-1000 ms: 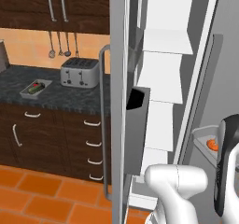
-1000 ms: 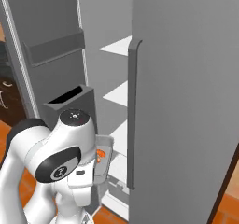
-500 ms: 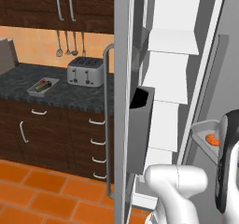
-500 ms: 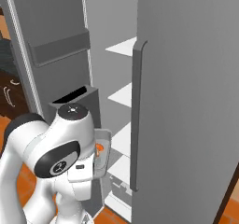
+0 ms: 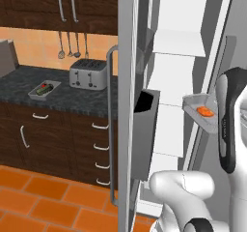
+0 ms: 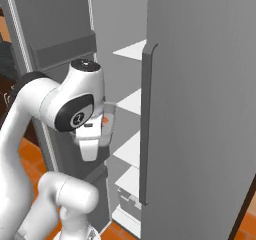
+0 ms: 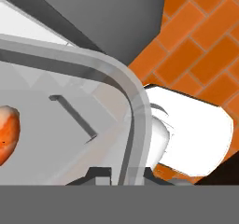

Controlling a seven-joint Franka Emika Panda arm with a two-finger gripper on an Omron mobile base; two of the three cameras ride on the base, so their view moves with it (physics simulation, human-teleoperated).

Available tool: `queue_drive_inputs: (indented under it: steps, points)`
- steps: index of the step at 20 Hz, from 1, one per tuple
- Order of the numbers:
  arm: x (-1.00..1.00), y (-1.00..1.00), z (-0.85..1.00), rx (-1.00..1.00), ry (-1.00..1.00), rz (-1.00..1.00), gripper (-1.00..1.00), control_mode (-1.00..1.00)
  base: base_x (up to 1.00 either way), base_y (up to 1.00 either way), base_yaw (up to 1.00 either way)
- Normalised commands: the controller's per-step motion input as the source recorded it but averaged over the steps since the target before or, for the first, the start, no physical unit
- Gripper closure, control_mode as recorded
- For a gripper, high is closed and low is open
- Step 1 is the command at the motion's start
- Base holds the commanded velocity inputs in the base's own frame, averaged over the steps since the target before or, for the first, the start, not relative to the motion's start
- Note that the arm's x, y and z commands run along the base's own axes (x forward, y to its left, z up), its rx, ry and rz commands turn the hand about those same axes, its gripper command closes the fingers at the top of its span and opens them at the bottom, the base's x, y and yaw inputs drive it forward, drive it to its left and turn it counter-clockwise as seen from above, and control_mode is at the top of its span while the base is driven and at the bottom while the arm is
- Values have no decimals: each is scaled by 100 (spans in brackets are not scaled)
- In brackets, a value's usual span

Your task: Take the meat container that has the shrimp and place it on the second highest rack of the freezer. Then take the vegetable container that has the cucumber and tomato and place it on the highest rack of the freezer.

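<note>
The meat container (image 5: pixel 198 104), a small grey tray, hangs in the air in front of the open freezer's (image 5: pixel 173 76) white shelves, with the orange-pink shrimp (image 5: pixel 204 111) in it. In the hand view my gripper (image 7: pixel 125 173) is shut on the meat container's rim (image 7: pixel 135 120), and the shrimp (image 7: pixel 7 132) lies at the left edge. From the right base view the meat container (image 6: pixel 108 123) shows just behind my wrist. The vegetable container (image 5: pixel 44 89), with the tomato and the cucumber in it, rests on the dark counter at the left.
The freezer's left door (image 5: pixel 126 110) stands open edge-on, with a dark bin (image 5: pixel 144 129) on its inner side. The right door (image 6: pixel 200 109) is shut, its bar handle (image 6: pixel 146 129) close to my arm. A toaster (image 5: pixel 88 74) sits on the counter.
The meat container has risen and moved left, closer to the freezer shelves, still in my grip. The view itself has also shifted slightly.
</note>
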Motion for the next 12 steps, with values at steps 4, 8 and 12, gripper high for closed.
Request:
queue_drive_inputs:
  steps: [4, 8, 12]
  points:
    - [70, 21, 15, 14, 0, -7, 100, -100, 0, 0, 0]
    - [66, 33, -11, 13, -1, -13, 100, -100, 0, 0, 0]
    - [65, 16, -9, 0, -6, -17, 100, -100, 0, 0, 0]
